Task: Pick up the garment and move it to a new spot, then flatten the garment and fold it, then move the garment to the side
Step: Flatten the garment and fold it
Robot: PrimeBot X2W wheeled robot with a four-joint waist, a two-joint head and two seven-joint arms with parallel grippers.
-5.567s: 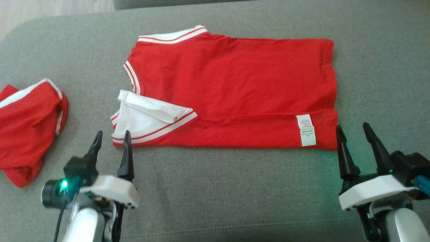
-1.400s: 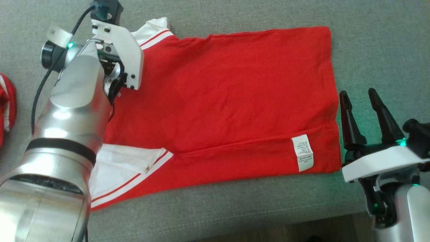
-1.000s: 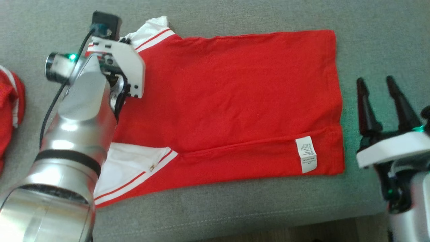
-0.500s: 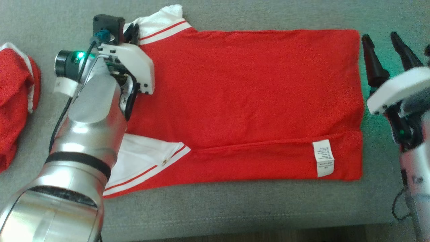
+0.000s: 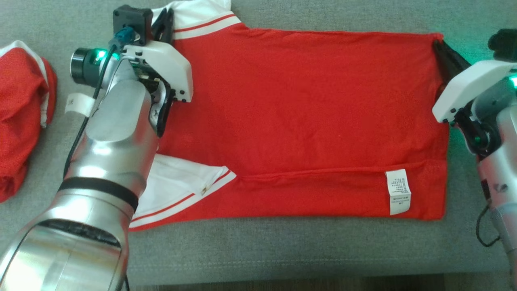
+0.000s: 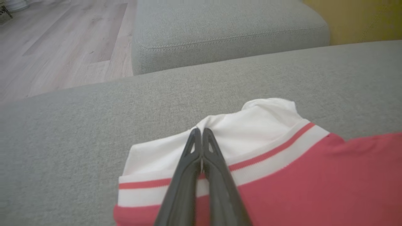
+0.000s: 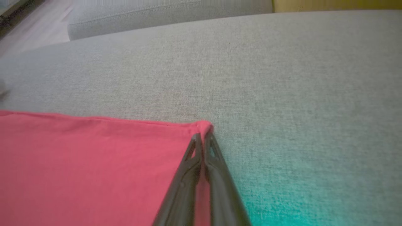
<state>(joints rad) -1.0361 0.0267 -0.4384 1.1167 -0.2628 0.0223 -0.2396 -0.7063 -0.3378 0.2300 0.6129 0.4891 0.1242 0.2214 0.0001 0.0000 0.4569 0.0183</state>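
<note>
The garment (image 5: 299, 117) is a red shirt with white, red-striped trim, lying flat on the grey cushion with its near long edge folded over and a white care label (image 5: 398, 197) showing. My left gripper (image 5: 166, 22) is shut on the white sleeve trim at the far left corner; the left wrist view shows its fingers (image 6: 201, 147) pinching that white cloth (image 6: 251, 125). My right gripper (image 5: 440, 46) is shut on the far right hem corner, and the right wrist view shows its fingers (image 7: 202, 147) clamped on the red corner (image 7: 202, 125).
A second red garment with white trim (image 5: 20, 109) lies bunched at the left edge of the cushion (image 5: 282, 250). The cushion's front edge runs along the bottom of the head view. Another grey cushion (image 6: 226, 28) and wooden floor (image 6: 62, 40) lie beyond.
My right gripper moved up to the shirt's far right corner and shut on it. The left gripper shut on the sleeve trim. The head camera shifted, so the whole picture slid.
</note>
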